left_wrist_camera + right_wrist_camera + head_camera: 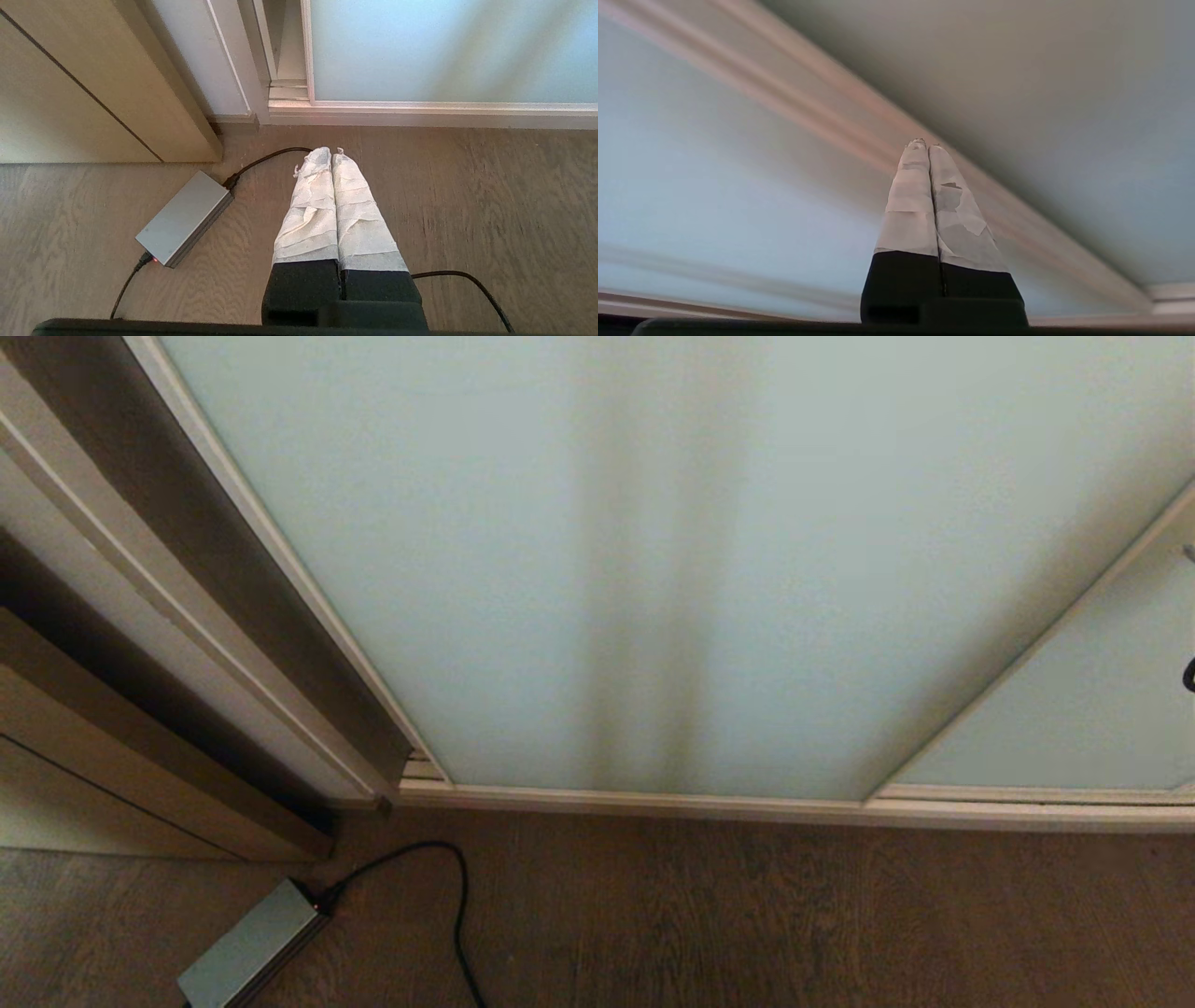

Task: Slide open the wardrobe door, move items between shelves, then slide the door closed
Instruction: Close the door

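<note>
1. Taped right gripper (929,147), fingers pressed together empty, points at the cream frame strip (840,119) (between two panels).
2. Left gripper (331,151), likewise clenched, hangs above the floor beside a grey power brick (184,217).
3. Sliding wardrobe door (653,569) stands slightly open.

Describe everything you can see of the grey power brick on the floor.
The power brick is a flat grey rectangular box that looks like metal or plastic, lying flat and askew on the wooden floor near the wardrobe's corner. A black cable plugs into each short end, and a small red light glows at the nearer end. Nothing else touches it; the shut left gripper hangs beside it, apart.
</note>
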`<state>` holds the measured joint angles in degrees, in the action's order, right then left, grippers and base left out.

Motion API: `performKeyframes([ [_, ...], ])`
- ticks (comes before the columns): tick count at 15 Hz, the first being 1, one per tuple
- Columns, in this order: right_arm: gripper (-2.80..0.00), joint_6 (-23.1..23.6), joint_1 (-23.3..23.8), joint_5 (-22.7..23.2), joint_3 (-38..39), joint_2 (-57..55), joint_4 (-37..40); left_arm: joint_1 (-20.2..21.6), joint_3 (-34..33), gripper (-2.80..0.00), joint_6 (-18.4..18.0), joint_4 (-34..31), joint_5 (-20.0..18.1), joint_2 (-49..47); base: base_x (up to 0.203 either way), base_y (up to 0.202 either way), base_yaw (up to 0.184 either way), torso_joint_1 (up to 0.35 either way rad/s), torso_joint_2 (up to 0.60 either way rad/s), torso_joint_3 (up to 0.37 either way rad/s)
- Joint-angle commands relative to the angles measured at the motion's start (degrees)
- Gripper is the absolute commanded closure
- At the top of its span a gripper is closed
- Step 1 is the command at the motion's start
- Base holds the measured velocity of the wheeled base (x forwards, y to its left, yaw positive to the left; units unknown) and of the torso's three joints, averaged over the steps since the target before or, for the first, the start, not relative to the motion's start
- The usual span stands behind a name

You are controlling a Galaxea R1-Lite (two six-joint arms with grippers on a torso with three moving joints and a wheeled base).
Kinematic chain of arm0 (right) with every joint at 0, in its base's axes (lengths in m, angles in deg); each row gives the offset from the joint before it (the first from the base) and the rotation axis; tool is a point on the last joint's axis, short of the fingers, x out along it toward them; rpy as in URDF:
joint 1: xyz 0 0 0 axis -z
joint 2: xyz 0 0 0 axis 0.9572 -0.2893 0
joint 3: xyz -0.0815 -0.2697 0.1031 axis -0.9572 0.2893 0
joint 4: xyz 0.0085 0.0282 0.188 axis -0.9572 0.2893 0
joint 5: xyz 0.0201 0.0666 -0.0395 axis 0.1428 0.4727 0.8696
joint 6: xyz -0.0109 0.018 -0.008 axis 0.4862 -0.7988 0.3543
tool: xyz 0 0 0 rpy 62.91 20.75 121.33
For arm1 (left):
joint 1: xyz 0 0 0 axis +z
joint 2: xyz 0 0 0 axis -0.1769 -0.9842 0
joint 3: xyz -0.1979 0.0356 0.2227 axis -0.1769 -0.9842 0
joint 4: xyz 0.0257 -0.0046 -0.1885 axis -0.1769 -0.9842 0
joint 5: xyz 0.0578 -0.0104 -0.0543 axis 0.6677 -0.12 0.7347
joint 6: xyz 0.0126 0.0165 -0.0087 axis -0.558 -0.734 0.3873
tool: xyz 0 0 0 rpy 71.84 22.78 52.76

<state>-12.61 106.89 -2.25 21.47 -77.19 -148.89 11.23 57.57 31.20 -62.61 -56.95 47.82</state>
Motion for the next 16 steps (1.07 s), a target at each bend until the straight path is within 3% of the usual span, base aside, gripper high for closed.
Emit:
performKeyframes([
  [1, 0.00, -0.32, 0.40, 0.22, -1.20, -2.06, -0.20, 0.02, 0.00, 0.00, -0.04, 0.02, 0.00, -0.08, 0.000, 0.000, 0.000, 0.000, 0.00, 0.000],
  [16, 0.00, -0.29, -6.28, -0.24, -1.76, -4.66, 3.22, 0.02, 0.00, 0.00, -0.04, 0.02, 0.00, -0.08, 0.000, 0.000, 0.000, 0.000, 0.00, 0.000],
])
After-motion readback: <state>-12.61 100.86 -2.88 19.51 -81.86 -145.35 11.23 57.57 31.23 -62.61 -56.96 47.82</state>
